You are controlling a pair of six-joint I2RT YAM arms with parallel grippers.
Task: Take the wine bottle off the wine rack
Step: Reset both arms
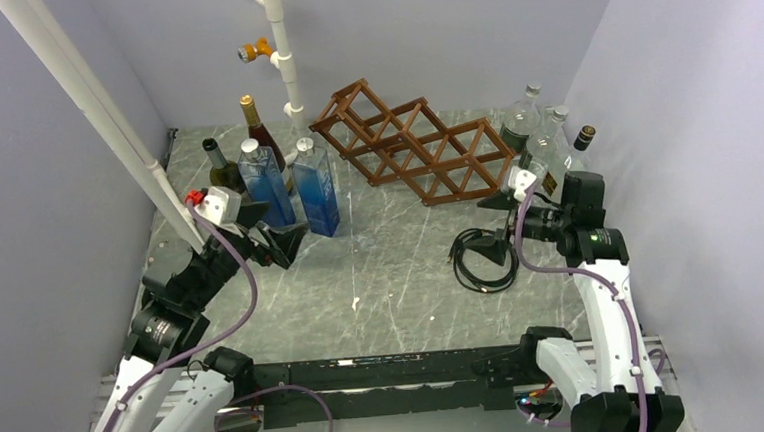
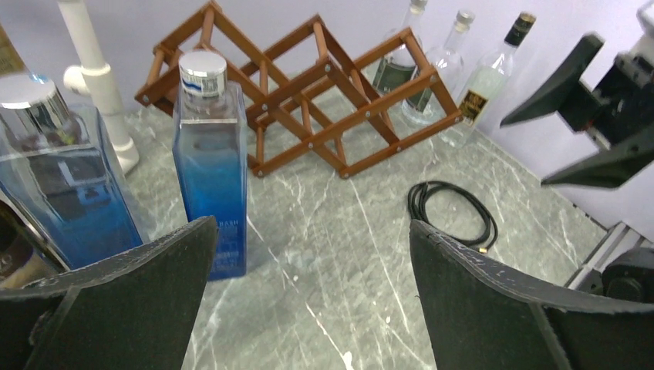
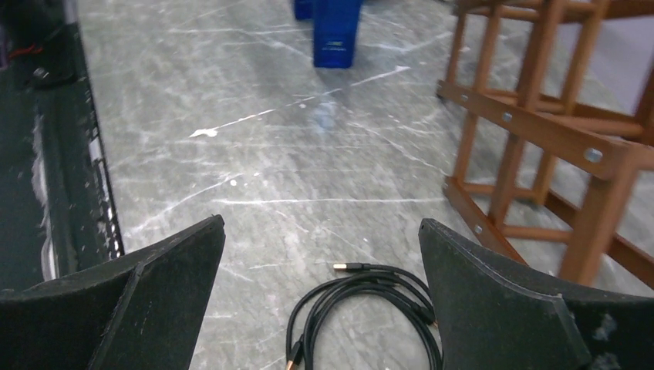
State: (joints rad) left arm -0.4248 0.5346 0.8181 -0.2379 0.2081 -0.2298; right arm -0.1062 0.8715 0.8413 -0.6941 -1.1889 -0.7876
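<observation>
**Reddish-brown wine rack (image 1: 414, 142) on grey veined table (image 1: 393, 295)**

The table is grey-green marble streaked white. A square bottle (image 1: 316, 190) and a second square bottle (image 1: 266, 183) are blue glass, silver-capped. The coiled cable (image 1: 483, 258) is black; the walls (image 1: 447, 32) pale lavender.

The left arm (image 1: 194, 280) leans forward and inward over the table, and the left gripper (image 1: 282, 244) has its jaws spread wide. The right arm (image 1: 603, 298) rises upright. The right gripper (image 1: 491, 225) points left, high above the table, its jaws equally wide.
</observation>
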